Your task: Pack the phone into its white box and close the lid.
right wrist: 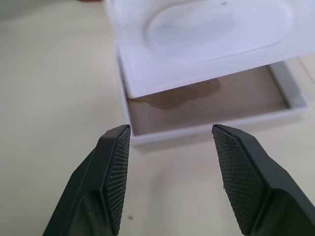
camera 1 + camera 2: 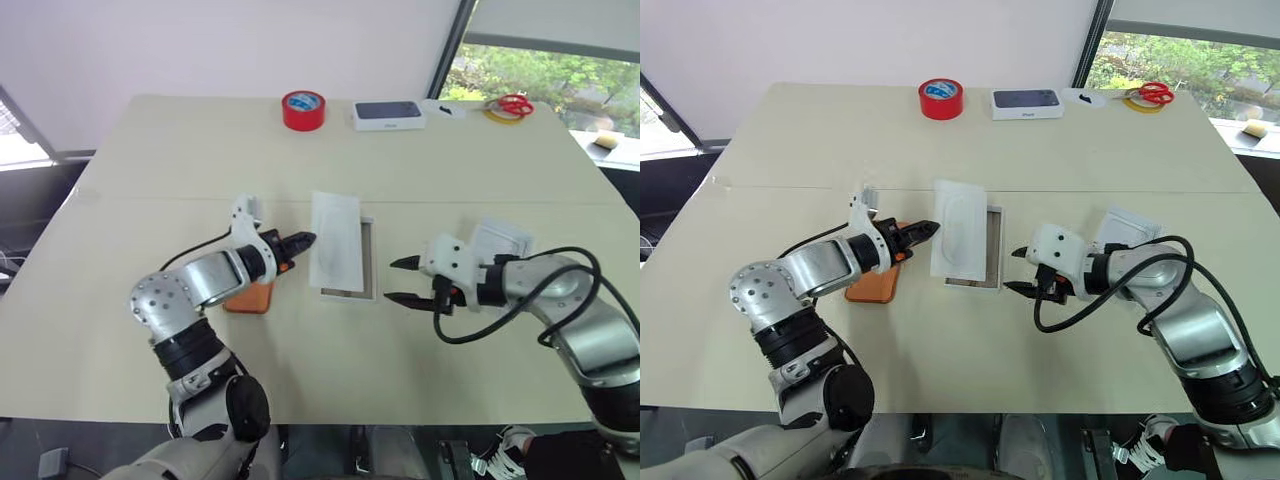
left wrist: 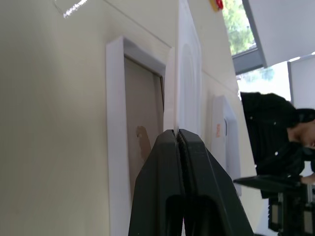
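White card (image 2: 335,237) clamped in my left gripper (image 2: 303,241) lies over the box (image 2: 366,291), while the phone (image 2: 250,297) sits under that arm and my right gripper (image 2: 404,281) is apart.

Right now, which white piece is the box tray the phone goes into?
Find the left gripper mid-table, pinching a flat white card with an oval outline. The white box lies under that card, open. Unlike the card, it has raised walls and a brownish-grey floor.

My left gripper (image 2: 927,230) is pinched shut, arm bent at the elbow, forearm reaching forward and to the right. My right gripper (image 2: 1017,270) points left, fingers (image 1: 116,160) spread apart with nothing between them, forearm angled in from the right.
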`<action>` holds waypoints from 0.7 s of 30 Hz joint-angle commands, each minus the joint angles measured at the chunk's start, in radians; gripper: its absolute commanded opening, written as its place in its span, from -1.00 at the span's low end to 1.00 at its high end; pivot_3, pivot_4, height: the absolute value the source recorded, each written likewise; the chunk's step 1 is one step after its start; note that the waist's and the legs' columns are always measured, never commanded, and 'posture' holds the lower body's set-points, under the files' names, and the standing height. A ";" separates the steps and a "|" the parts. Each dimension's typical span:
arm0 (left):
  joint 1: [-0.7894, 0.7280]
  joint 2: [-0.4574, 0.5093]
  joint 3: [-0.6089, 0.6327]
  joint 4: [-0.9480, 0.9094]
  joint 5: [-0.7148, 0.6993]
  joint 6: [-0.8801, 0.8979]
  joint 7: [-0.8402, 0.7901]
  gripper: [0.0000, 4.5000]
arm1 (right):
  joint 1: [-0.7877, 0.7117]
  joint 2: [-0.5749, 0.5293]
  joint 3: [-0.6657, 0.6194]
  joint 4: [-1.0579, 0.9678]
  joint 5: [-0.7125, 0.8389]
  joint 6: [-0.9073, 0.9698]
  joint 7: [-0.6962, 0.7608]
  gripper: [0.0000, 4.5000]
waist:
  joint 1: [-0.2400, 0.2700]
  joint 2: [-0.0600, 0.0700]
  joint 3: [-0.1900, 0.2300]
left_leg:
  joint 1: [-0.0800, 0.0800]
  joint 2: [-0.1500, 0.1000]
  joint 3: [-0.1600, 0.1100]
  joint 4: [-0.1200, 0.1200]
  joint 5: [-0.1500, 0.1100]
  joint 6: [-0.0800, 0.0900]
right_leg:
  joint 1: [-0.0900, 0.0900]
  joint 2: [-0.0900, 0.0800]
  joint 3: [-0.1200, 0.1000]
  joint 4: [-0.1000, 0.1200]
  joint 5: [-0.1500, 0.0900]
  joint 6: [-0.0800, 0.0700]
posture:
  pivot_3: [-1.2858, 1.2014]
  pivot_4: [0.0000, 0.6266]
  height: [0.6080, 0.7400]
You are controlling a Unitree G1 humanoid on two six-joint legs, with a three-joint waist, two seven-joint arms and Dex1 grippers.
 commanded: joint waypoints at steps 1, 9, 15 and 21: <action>0.007 -0.011 -0.035 -0.010 0.028 -0.009 -0.002 -1.00 | 0.002 -0.012 -0.035 -0.031 0.015 -0.004 -0.023 0.22 | 0.000 0.000 0.000 | 0.000 0.000 0.000 0.000 0.000 0.000 | 0.000 0.000 0.000 0.000 0.000 0.000 | 0.03 -0.52 0.85; 0.007 -0.036 -0.059 -0.001 0.047 -0.026 -0.035 -0.59 | 0.014 0.000 -0.026 -0.034 0.022 -0.010 -0.055 0.24 | 0.001 0.000 0.000 | 0.000 0.000 0.000 0.000 0.000 0.000 | 0.000 0.000 0.000 0.000 0.000 0.000 | 0.03 -0.52 0.85; 0.010 -0.026 -0.066 -0.011 0.043 -0.042 -0.058 0.79 | -0.011 0.013 -0.012 -0.015 0.017 -0.012 -0.085 0.24 | 0.001 0.000 0.000 | 0.000 0.000 0.000 0.000 0.000 0.000 | 0.000 0.000 0.000 0.000 0.000 0.000 | 0.03 -0.52 0.85; 0.023 0.120 -0.127 -0.053 0.071 -0.120 -0.156 1.00 | -0.111 0.097 0.033 0.038 0.003 0.065 -0.183 -0.15 | -0.005 0.000 0.000 | 0.000 0.000 0.000 0.000 0.000 0.000 | 0.000 0.000 0.000 0.000 0.000 0.000 | 0.03 -0.52 0.85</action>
